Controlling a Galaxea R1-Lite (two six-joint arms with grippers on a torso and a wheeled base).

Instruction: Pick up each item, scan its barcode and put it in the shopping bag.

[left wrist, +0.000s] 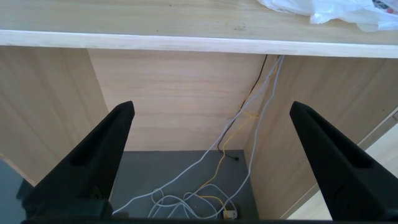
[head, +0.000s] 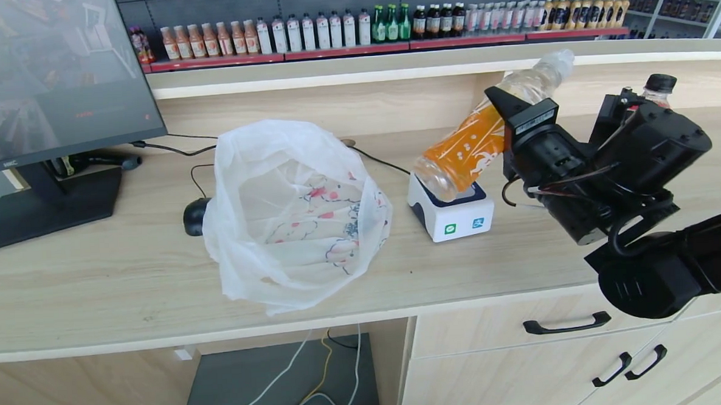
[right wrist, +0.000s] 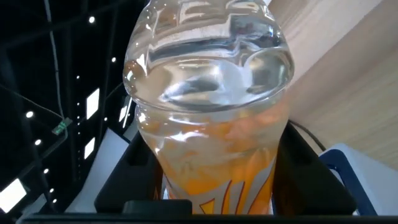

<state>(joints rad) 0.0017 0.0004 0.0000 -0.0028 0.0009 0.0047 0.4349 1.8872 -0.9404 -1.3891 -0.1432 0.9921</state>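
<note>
On my screens: counter [head: 96, 287], light wood. Monitor [head: 51, 76] at its left rear. White shopping bag [head: 294, 217] at mid-counter, mouth open towards me. Right claw [head: 506, 114] clamped on the orange drink bottle [head: 473, 146], which is tilted, base low over the white scanner [head: 452, 213] just right of the bag. Left claw [left wrist: 211, 106] below the counter edge, spread wide, holding nothing. Black mouse [head: 195, 216] just beside the bag's left.

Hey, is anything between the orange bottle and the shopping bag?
Nothing visible blocks it. The bottle, held by the right gripper over the scanner, has only bare counter and a flat thin cable between it and the shopping bag.
</note>
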